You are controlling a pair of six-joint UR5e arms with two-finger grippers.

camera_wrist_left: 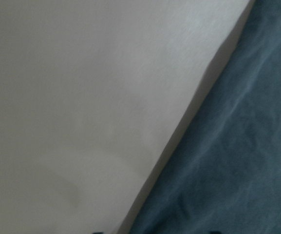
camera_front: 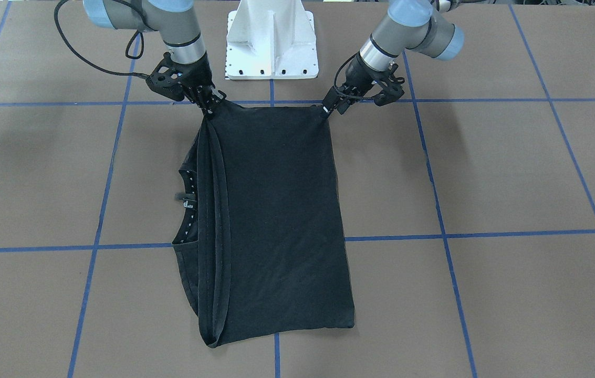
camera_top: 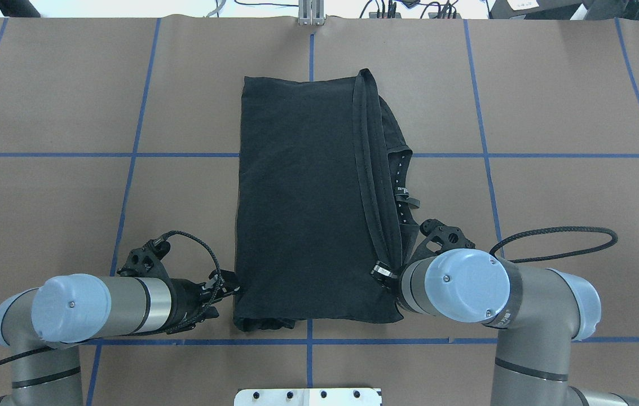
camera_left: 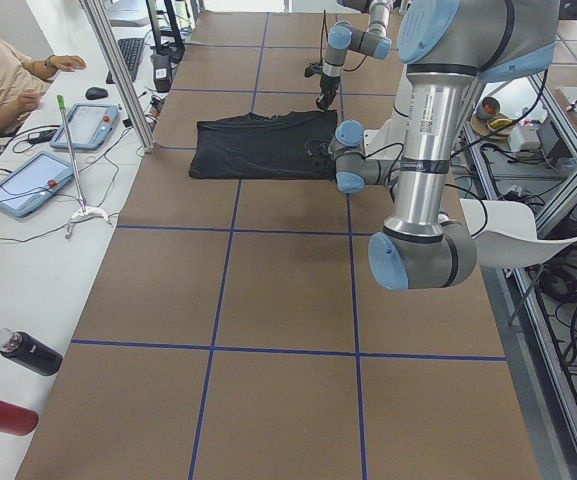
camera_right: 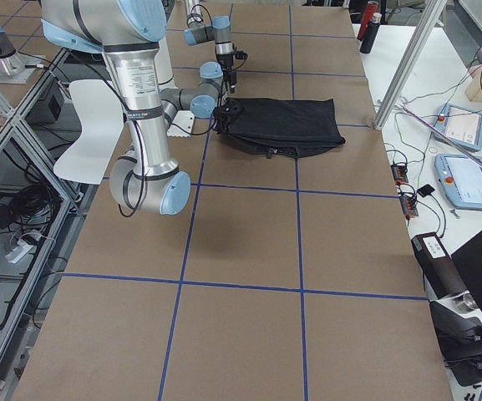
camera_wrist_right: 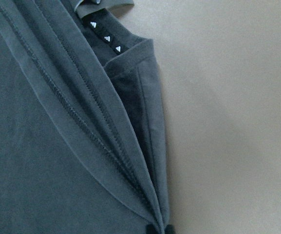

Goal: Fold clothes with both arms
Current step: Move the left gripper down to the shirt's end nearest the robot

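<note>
Across brown, tape-gridded table (camera_top: 43,101), lying flat mid-surface: black T-shirt (camera_top: 302,197), folded lengthwise, collar peeking out at 3 o'clock in the overhead view. At its near hem corners: left gripper (camera_top: 232,290) at 7 o'clock, right gripper (camera_top: 382,273) at 5 o'clock, only the right clamped tight on cloth, the left still open and closing. Getting hold of that edge, probably for carrying it toward 12 o'clock and halving the length without wrinkling.

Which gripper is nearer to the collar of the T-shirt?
Right. The right gripper grips the T-shirt corner on the collar side; the left gripper is at the opposite corner, farther away.
</note>
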